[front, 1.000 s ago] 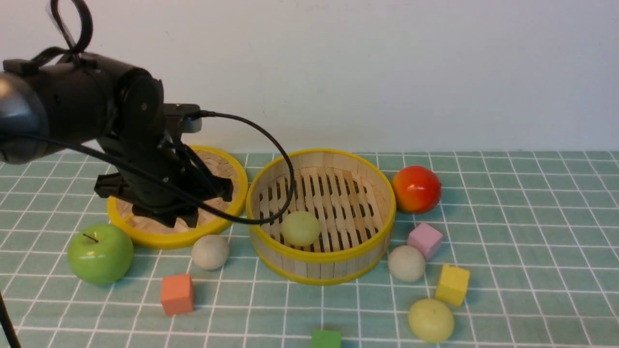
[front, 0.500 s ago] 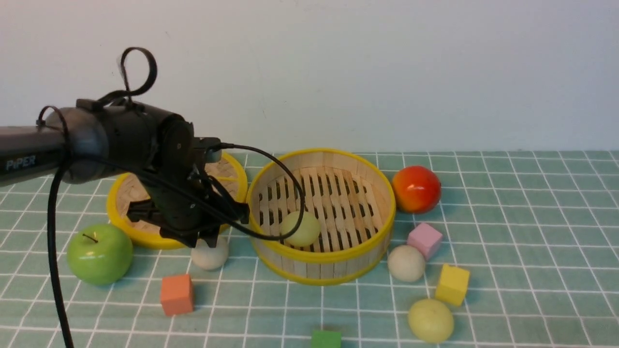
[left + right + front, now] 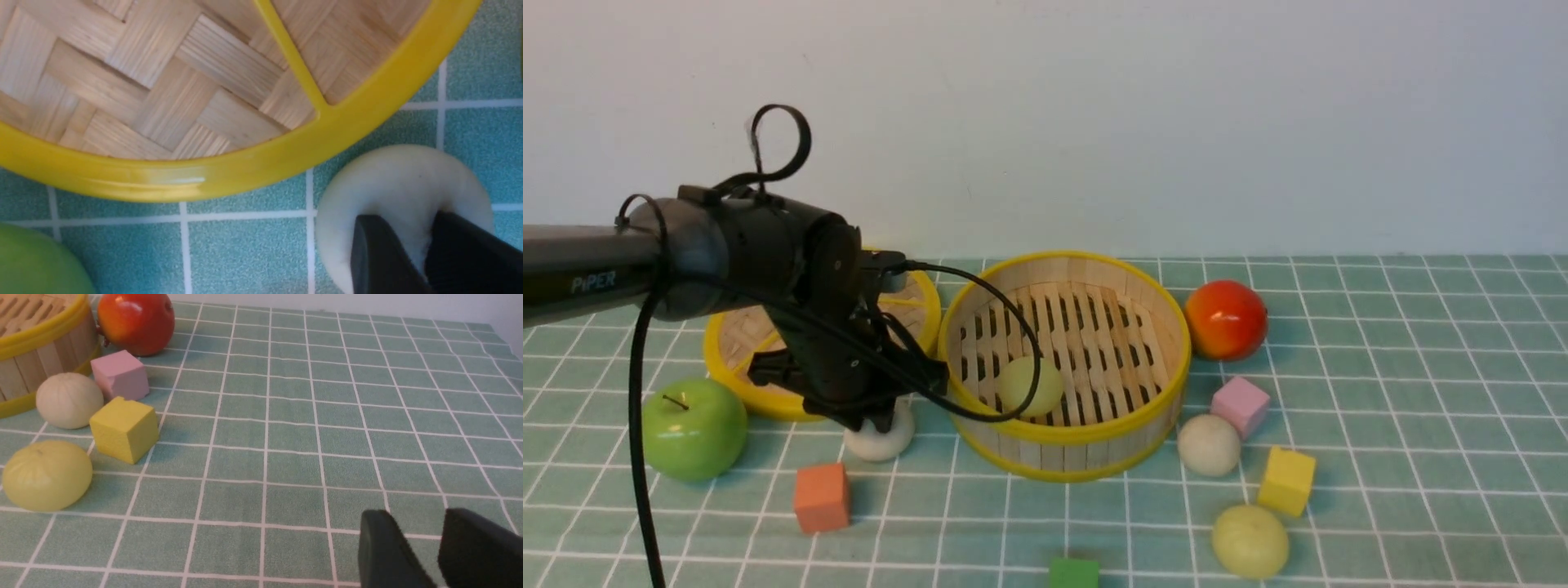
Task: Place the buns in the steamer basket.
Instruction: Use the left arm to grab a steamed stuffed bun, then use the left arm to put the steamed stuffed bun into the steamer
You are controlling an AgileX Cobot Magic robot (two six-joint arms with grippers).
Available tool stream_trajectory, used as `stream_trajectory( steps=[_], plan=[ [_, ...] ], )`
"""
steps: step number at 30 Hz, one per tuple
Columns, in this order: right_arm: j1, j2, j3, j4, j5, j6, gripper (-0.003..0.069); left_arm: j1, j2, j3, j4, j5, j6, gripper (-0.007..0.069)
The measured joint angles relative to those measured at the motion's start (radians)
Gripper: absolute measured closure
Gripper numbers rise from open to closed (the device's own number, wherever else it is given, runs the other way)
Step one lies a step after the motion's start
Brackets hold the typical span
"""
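Your L gripper (image 3: 876,418) is down at the near-right edge of the lid (image 3: 768,406), clenched on the off-white bun by the lid (image 3: 882,441). In the L wrist view both fingers (image 3: 380,253) press into that bun (image 3: 392,183) and dent it. It sits on the mat (image 3: 1421,408), just off the lid's yellow rim (image 3: 245,171) and left of the steamer basket (image 3: 1066,433), outside the wall. The green apple (image 3: 693,429) is further left, w/ the orange cube (image 3: 822,496) nearer the camera.

One bun is in: the yellow-green bun in the basket (image 3: 1029,386) lies on the slats at the near-left side.

Two are out on the right. The right off-white bun (image 3: 1210,445) sits beside the basket's near-right wall, touching or nearly touching the pink cube (image 3: 1240,406); can't tell which. The near yellow-green bun (image 3: 1250,541) is closer to the camera, just beside the yellow cube (image 3: 1287,480). The red apple (image 3: 1225,320) is at the basket's far right, and the green cube (image 3: 1073,573) is at the near edge.

Your R gripper (image 3: 425,526) is out of the front view. Its wrist cam shows the jaws released, apart w/ nothing between them, over bare mat well right of both right-side buns (image 3: 69,401) (image 3: 47,475).
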Motion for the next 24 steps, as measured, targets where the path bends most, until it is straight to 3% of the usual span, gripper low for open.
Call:
stream_trajectory(
  steps=[3, 5, 16, 24],
  plan=[
    [0.000, 0.000, 0.000, 0.000, 0.000, 0.000, 0.0419, 0.000, 0.000, -0.013, -0.007, 0.032, 0.002, 0.0590],
    [0.000, 0.000, 0.000, 0.000, 0.000, 0.000, 0.0419, 0.000, 0.000, -0.039, -0.008, 0.069, 0.004, 0.0629],
    [0.000, 0.000, 0.000, 0.000, 0.000, 0.000, 0.0419, 0.000, -0.029, -0.308, -0.004, 0.291, 0.002, 0.0631],
    [0.000, 0.000, 0.000, 0.003, 0.000, 0.000, 0.0419, -0.047, -0.020, -0.528, -0.073, 0.217, -0.010, 0.0631]
  ],
)
